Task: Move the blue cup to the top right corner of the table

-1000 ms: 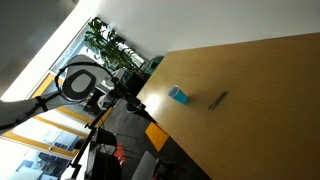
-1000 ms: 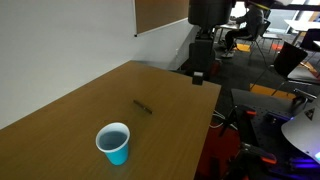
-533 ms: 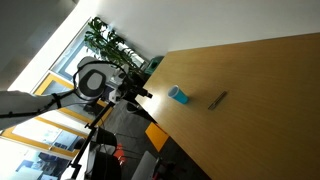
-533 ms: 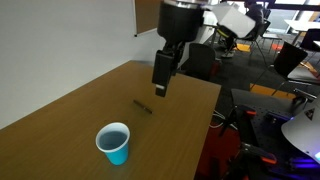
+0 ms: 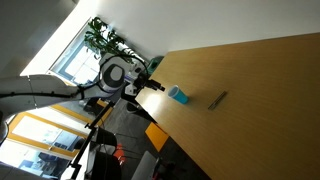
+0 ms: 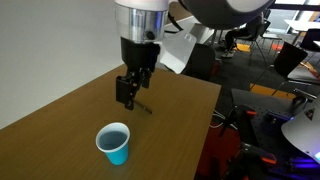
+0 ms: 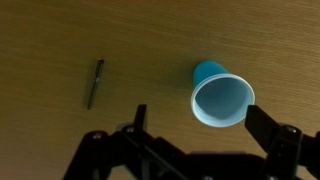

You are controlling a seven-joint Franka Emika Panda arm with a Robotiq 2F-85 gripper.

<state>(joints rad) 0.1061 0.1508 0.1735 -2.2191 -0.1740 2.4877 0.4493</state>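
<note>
The blue cup [image 5: 178,95] stands upright and empty on the light-brown wooden table [image 5: 265,110]. It also shows in an exterior view [image 6: 114,143] and in the wrist view [image 7: 220,98]. My gripper [image 6: 126,92] is open and empty. It hangs above the table [image 6: 50,135], a little short of the cup, and also shows in an exterior view [image 5: 155,86]. In the wrist view the cup sits between the two dark fingers [image 7: 200,120], nearer the right one, and lies below them, untouched.
A thin dark pen [image 6: 143,106] lies on the table near the cup, and also shows in the wrist view [image 7: 95,82] and in an exterior view [image 5: 217,100]. Chairs and desks [image 6: 290,60] stand past the table's edge. A plant [image 5: 105,40] stands by the window.
The arm has swung from beyond the table's edge to over the table, bringing the open gripper down close to the cup. The cup and pen have not moved.
</note>
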